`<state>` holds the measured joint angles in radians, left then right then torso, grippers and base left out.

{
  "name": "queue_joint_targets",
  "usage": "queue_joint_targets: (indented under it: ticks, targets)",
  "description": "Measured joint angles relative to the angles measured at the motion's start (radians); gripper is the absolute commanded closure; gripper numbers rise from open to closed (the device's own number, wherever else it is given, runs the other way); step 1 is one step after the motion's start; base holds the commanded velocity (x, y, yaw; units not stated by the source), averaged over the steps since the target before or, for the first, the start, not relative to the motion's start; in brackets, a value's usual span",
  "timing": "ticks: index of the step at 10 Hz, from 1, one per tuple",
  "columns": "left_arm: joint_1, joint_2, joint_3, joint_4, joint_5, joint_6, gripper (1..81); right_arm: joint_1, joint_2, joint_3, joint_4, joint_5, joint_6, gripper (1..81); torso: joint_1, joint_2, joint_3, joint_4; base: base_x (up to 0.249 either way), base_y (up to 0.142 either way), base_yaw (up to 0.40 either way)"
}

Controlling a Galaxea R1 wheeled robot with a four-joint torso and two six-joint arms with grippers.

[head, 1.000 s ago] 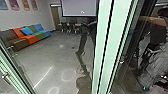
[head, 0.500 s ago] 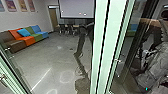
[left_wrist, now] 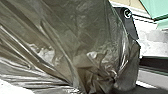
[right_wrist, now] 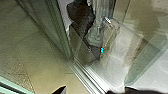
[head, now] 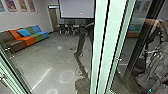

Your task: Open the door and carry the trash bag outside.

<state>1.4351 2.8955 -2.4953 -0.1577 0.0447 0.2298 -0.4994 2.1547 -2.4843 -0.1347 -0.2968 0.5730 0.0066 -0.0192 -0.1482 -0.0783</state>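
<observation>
The trash bag (left_wrist: 75,45) is looming close before my left wrist camera, its plastic showing a dark, brownish grey. It is gleaming in broken, whitish patches, and the skin is looking thin and crinkled. Long creases are running across it and drawing together into a tight, crumpled bunch, where the folds are packing closely and turning darker. Away from that bunch the plastic is spreading broad and fairly smooth, with fine wrinkles catching the light. I cannot tell whether the jaws of my left gripper are opening or closing around any of it, nor can I tell how the jaws of my right gripper are standing.

In the head view, a pale green door frame (head: 100,45) is standing upright in front of me, with glass on both sides. Past the glass, a sofa (head: 25,40) in brown, orange, green and blue sections is lining the wall, with a blue cushion (head: 23,32) leaning on it. A screen (head: 77,8) is hanging farther back above some chairs, and the concrete floor (head: 45,58) is stretching between. In the right wrist view, a metal floor track (right_wrist: 86,76) is running along the glass, where a grey, wrinkled shape (right_wrist: 96,32) is showing beside a small cyan light (right_wrist: 102,50).
</observation>
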Motion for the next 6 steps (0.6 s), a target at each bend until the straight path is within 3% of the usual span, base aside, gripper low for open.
queue_joint_targets:
  ticks: [6]
  targets:
    - [0.0,0.002,0.0,0.0,0.0,0.0,81.1,0.004,-0.01,-0.005,-0.006,0.028,-0.004,1.0,0.0,0.0,0.0,0.0,0.0,0.0,0.0]
